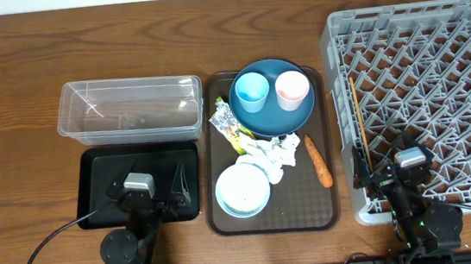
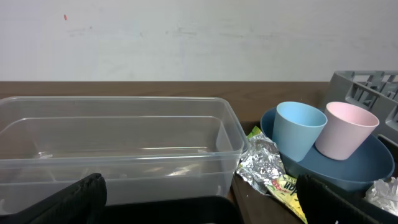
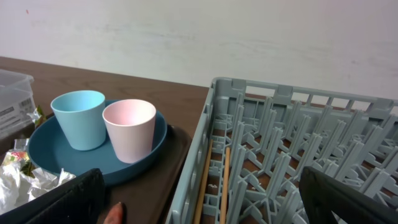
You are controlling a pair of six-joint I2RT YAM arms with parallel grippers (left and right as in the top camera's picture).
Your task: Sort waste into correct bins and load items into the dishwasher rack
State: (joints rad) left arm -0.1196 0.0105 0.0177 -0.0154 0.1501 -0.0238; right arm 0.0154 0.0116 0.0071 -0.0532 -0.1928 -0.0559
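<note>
On the brown serving tray (image 1: 325, 210) a dark blue plate (image 1: 273, 121) carries a light blue cup (image 1: 251, 91) and a pink cup (image 1: 292, 89). In front of it lie a yellow-green wrapper (image 1: 228, 131) with silver foil (image 2: 258, 163), crumpled napkins (image 1: 274, 154), an orange carrot (image 1: 318, 160) and a whitish bowl (image 1: 243, 189). The clear tub (image 1: 129, 107) and the black tray (image 1: 101, 175) sit to the left, the grey rack (image 1: 422, 88) to the right. My left gripper (image 1: 159, 196) hangs open over the black tray. My right gripper (image 1: 391, 171) is open over the rack's near left corner. Both hold nothing.
Two wooden chopsticks (image 1: 360, 120) lie along the rack's left inner edge, also seen as chopsticks (image 3: 214, 180) in the right wrist view. Bare wooden table (image 1: 10, 128) stretches left of the tub and behind everything.
</note>
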